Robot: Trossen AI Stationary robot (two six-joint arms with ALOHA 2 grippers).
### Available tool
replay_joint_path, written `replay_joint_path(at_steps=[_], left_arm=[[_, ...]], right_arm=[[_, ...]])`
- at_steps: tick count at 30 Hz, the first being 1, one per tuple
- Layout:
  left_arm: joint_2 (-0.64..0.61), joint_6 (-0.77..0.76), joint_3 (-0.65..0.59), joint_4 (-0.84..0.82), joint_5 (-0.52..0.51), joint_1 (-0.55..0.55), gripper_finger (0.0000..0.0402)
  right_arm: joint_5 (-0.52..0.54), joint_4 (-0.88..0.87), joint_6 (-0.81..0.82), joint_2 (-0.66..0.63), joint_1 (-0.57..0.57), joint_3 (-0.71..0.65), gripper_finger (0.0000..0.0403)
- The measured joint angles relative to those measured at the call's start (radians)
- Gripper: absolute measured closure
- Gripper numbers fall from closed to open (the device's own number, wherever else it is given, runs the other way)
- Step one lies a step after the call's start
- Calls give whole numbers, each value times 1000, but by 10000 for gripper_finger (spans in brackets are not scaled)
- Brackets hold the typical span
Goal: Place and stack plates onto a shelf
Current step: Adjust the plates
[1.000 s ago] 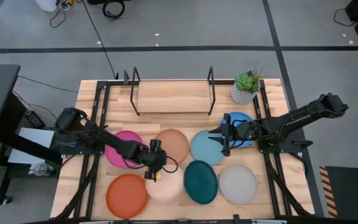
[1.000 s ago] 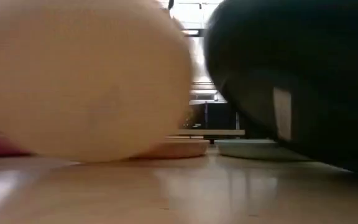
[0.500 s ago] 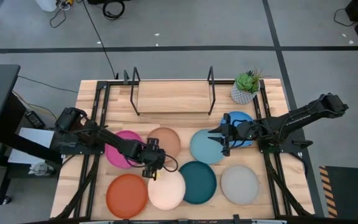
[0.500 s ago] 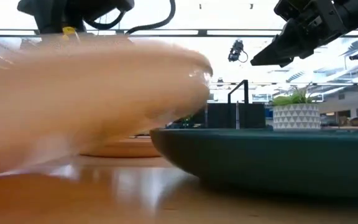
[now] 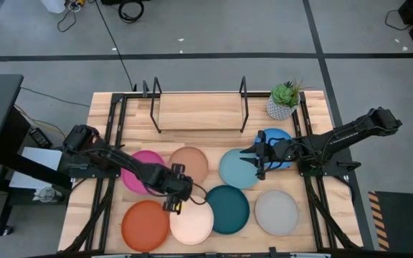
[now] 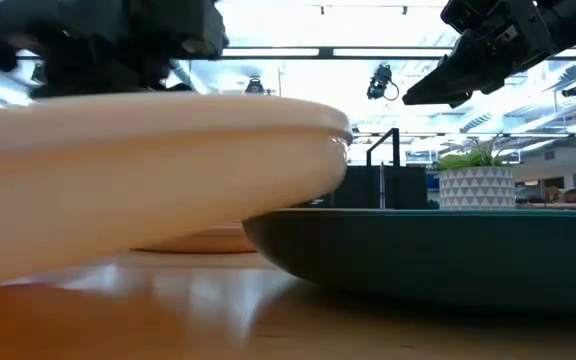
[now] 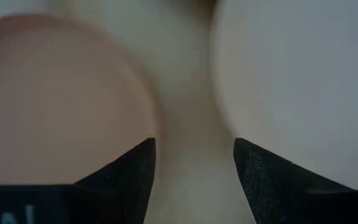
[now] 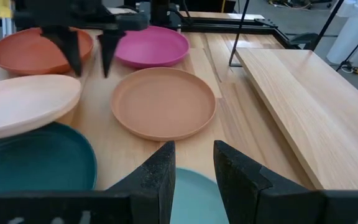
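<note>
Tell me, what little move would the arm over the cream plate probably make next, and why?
Probably lower and close on the cream plate's rim. The left gripper hovers open at its edge, holding nothing, the plate leans on the dark teal plate, and the shelf holds no plates.

One camera hangs above me and looks straight down on the whole table (image 5: 214,100), with my left arm on its left. Another sits at tabletop height, so close to the cream plate (image 6: 148,170) and the dark teal plate (image 6: 438,250) that they fill most of its picture; it looks level toward the shelf (image 6: 383,175). My left wrist camera stares at two plates from very near. My right wrist camera looks across the plates and shares the cream plate (image 8: 23,102) with the low view.
</note>
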Motion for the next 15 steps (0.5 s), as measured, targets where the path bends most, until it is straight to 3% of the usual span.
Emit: replay_joint_path(at_steps=[4, 9, 15], left_arm=[[0, -1, 0, 57, 54, -28, 188], [0, -61, 17, 72, 50, -39, 197], [43, -128, 19, 240, 55, -97, 205]], right_arm=[[0, 0, -37, 0, 0, 0, 287], [0, 0, -83, 0, -1, 0, 287], [-1, 0, -47, 0, 0, 0, 287]])
